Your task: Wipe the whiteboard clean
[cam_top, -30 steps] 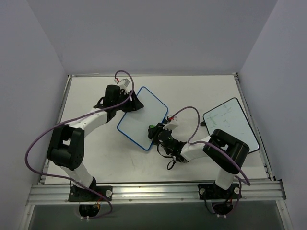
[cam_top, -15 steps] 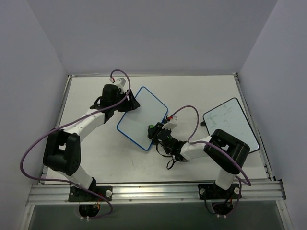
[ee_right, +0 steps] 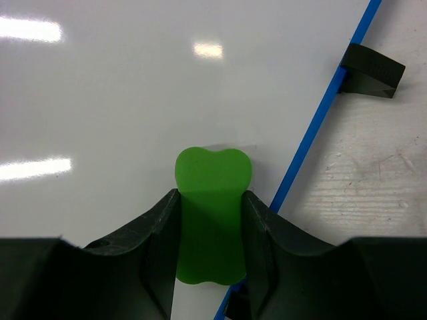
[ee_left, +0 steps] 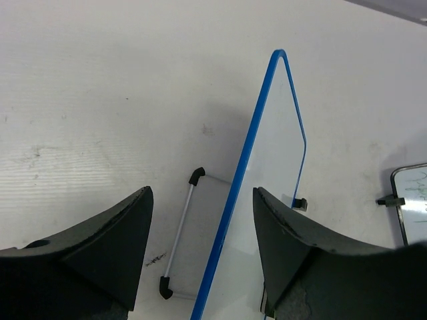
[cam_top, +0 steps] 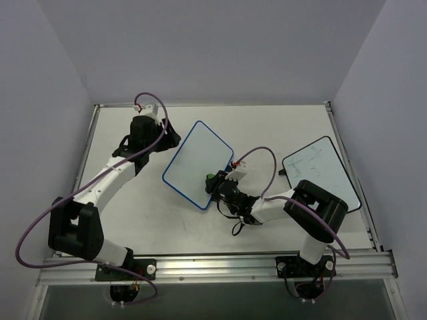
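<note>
The blue-framed whiteboard point(cam_top: 197, 162) stands tilted at the table's middle, and its face shows no writing. In the left wrist view I see it almost edge-on point(ee_left: 245, 167), with its propping leg point(ee_left: 179, 240) behind. My left gripper point(cam_top: 171, 135) is open and empty, just left of the board's far-left edge; in its own view point(ee_left: 202, 207) the blue edge runs between the spread jaws. My right gripper point(cam_top: 215, 181) is shut on a green eraser point(ee_right: 212, 200), which is pressed on the board's face point(ee_right: 133, 100) near its blue frame point(ee_right: 320, 113) at the near right corner.
A second white board with a black frame and faint scribbles point(cam_top: 320, 172) lies at the right, also showing in the left wrist view point(ee_left: 412, 200). A black foot point(ee_right: 372, 70) sticks out of the blue board's edge. Grey walls surround the table.
My left gripper has drawn back to the left and away from the board's far-left edge, the arm stretching out. The right gripper and the eraser have not moved.
</note>
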You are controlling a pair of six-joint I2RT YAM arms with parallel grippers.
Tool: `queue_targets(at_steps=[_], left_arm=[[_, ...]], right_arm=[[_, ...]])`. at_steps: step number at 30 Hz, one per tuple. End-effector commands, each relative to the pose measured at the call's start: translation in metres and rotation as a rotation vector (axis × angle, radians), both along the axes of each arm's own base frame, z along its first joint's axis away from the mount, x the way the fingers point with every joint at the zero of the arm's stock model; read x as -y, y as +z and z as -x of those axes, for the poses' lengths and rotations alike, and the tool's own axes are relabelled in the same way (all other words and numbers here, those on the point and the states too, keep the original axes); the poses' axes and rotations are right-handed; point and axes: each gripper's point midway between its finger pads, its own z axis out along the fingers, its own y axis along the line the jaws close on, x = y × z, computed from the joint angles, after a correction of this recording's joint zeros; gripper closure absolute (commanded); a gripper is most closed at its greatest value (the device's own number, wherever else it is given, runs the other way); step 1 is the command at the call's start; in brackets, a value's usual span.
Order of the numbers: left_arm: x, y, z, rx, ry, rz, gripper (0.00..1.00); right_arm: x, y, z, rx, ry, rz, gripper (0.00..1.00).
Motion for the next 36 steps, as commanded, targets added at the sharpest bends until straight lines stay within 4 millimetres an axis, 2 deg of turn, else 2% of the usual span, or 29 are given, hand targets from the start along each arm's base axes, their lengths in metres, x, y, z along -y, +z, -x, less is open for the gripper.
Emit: queue_targets(at_steps=[1, 5, 9, 14, 17, 19, 20, 22, 23, 24, 25, 26, 27, 28, 29, 31, 32, 33, 34, 35, 36], left_arm=[[-0.017, 0.024, -0.004, 0.055, 0.086, -0.015, 0.3], [-0.035, 0.032, 0.005, 0.056, 0.17, -0.036, 0.3], [-0.049, 0.058, 0.02, 0.1, 0.223, -0.04, 0.27], [-0.052, 0.073, 0.037, 0.114, 0.211, -0.023, 0.27], [-0.052, 0.079, 0.045, 0.112, 0.199, -0.018, 0.26], [-0.049, 0.083, 0.051, 0.112, 0.174, -0.009, 0.26], [-0.048, 0.085, 0.053, 0.108, 0.165, -0.008, 0.26], [-0.041, 0.093, 0.062, 0.116, 0.112, 0.011, 0.26], [-0.041, 0.091, 0.068, 0.097, 0.095, -0.002, 0.26], [-0.041, 0.097, 0.073, 0.108, 0.08, -0.005, 0.26], [-0.04, 0.1, 0.077, 0.109, 0.061, -0.01, 0.26], [-0.043, 0.097, 0.084, 0.081, 0.058, -0.031, 0.26], [-0.046, 0.109, 0.089, 0.11, 0.045, -0.047, 0.25], [-0.048, 0.114, 0.094, 0.118, 0.036, -0.06, 0.25], [-0.051, 0.113, 0.1, 0.107, 0.03, -0.086, 0.25], [-0.054, 0.127, 0.109, 0.134, 0.016, -0.093, 0.24], [-0.053, 0.127, 0.114, 0.124, -0.005, -0.099, 0.23], [-0.053, 0.13, 0.118, 0.13, -0.017, -0.11, 0.23], [-0.055, 0.131, 0.122, 0.126, -0.023, -0.121, 0.23], [-0.057, 0.132, 0.123, 0.135, -0.025, -0.135, 0.23], [-0.061, 0.136, 0.127, 0.152, -0.015, -0.142, 0.23]], right_arm=[[-0.005, -0.033, 0.028, -0.11, 0.117, 0.103, 1.0], [-0.005, -0.028, 0.028, -0.106, 0.121, 0.098, 1.0], [-0.009, -0.017, 0.026, -0.091, 0.132, 0.087, 1.0], [-0.015, 0.014, 0.019, -0.055, 0.134, 0.084, 1.0], [-0.011, 0.031, 0.014, -0.035, 0.117, 0.098, 1.0], [-0.007, 0.05, 0.005, -0.008, 0.097, 0.1, 1.0], [-0.001, 0.05, 0.005, -0.019, 0.091, 0.128, 1.0], [0.013, 0.066, -0.009, -0.01, 0.044, 0.141, 1.0], [0.025, 0.064, -0.012, -0.026, 0.024, 0.183, 1.0], [0.034, 0.066, -0.017, -0.032, 0.007, 0.194, 1.0], [0.053, 0.075, -0.031, -0.03, -0.04, 0.193, 1.0], [0.066, 0.073, -0.034, -0.045, -0.057, 0.223, 1.0], [0.078, 0.074, -0.041, -0.051, -0.078, 0.233, 1.0], [0.1, 0.077, -0.056, -0.06, -0.135, 0.234, 0.99], [0.111, 0.072, -0.06, -0.09, -0.139, 0.25, 0.99], [0.128, 0.07, -0.074, -0.106, -0.161, 0.278, 0.98], [0.144, 0.066, -0.09, -0.132, -0.201, 0.295, 0.98], [0.147, 0.062, -0.096, -0.144, -0.194, 0.312, 0.98], [0.152, 0.045, -0.104, -0.188, -0.198, 0.344, 0.98], [0.157, 0.052, -0.12, -0.187, -0.217, 0.347, 0.98], [0.16, 0.049, -0.128, -0.195, -0.219, 0.368, 0.98]])
